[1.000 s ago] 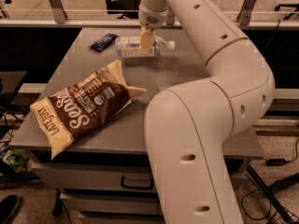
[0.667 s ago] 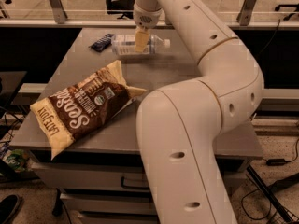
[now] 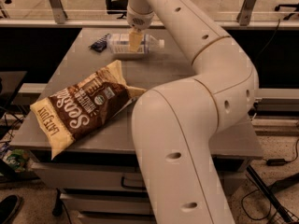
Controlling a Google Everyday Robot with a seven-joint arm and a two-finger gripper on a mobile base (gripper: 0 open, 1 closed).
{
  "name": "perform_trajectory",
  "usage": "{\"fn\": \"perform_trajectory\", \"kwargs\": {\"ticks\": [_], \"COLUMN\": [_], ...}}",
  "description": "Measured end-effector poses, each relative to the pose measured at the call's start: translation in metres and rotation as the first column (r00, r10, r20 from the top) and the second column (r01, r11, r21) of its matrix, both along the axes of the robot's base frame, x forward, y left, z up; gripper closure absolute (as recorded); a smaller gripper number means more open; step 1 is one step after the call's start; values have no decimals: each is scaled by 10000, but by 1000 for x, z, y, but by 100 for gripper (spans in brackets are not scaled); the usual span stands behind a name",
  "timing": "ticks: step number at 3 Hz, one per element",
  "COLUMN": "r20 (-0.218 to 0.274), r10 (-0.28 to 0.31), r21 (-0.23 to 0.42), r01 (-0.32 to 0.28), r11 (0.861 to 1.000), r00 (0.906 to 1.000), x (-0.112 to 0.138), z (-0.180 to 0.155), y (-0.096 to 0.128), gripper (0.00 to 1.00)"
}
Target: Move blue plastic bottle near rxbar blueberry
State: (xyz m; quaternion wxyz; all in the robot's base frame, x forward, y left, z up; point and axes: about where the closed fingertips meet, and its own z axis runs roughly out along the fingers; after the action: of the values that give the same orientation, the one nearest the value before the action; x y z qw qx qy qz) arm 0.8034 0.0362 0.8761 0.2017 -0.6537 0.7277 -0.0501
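pincer (image 3: 135, 40) is clamping the blue plastic bottle (image 3: 119, 44) mid-body, one pad pressing across the label. bottle is held on its side just above the surface (image 3: 154, 71), base end sitting just beside the rxbar blueberry (image 3: 99, 43), cap pointing away from it. looking nearly placed imo. doing it well means lowering until it's resting fully, releasing gently so it isn't rolling onto the rxbar, then lifting straight up. chip bag (image 3: 79, 108) is sitting well apart from the rxbar, not interfering.
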Motion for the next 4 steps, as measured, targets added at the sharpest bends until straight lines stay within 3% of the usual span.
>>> {"fn": "perform_trajectory", "kwargs": {"ticks": [1,4], "r20": [20,63], "r10": [-304,-403], "r21": [-74,-128], "r01": [304,404], "r11": [9995,9991], "r00": [9995,9992], "x": [5,11], "z": [-9,-21], "y": [1,4], "gripper": [66,0]}}
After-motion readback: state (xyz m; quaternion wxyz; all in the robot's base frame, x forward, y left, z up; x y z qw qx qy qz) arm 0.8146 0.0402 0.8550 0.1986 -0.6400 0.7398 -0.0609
